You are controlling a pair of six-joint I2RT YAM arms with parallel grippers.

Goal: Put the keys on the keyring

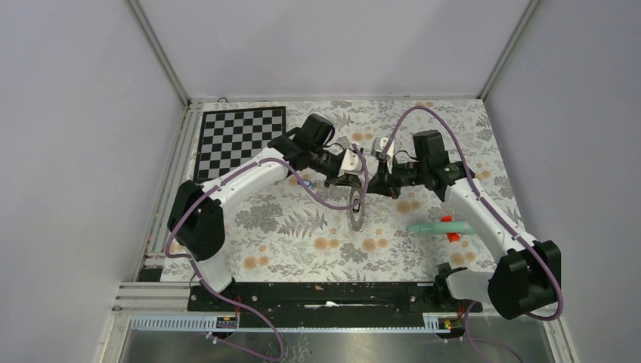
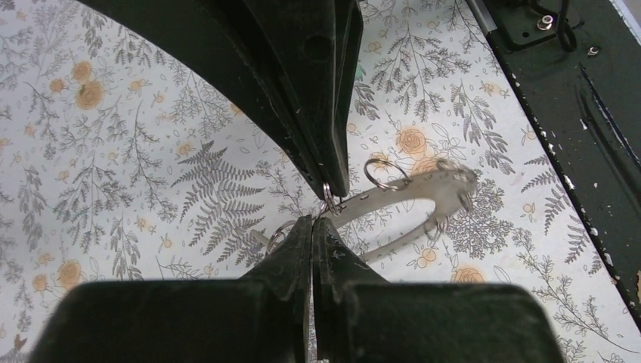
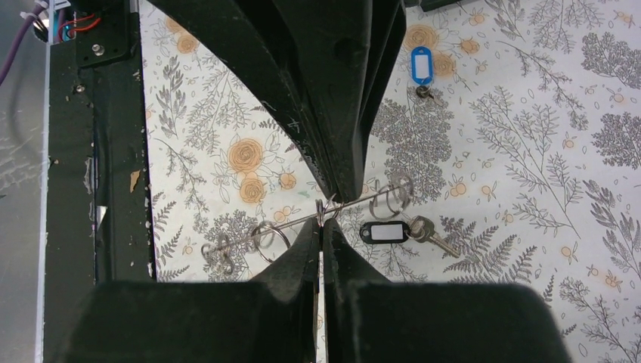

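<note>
The keyring (image 1: 355,218), a flat light-grey hoop carrying small split rings, hangs in the air between my two grippers; its band shows in the left wrist view (image 2: 446,181) and edge-on in the right wrist view (image 3: 295,222). My left gripper (image 2: 312,221) is shut on a small split ring on the hoop. My right gripper (image 3: 321,224) is shut on a small split ring on the hoop. The two grippers meet tip to tip above mid-table. The black-tagged key (image 3: 385,231) lies on the cloth under the hoop. The blue-tagged key (image 3: 422,64) lies farther off and also shows in the top view (image 1: 305,183).
A black-and-white chequered board (image 1: 240,140) lies at the back left. A teal stick (image 1: 438,227) with a red piece (image 1: 453,237) lies on the right, near the right arm. The black base rail (image 1: 325,295) runs along the near edge.
</note>
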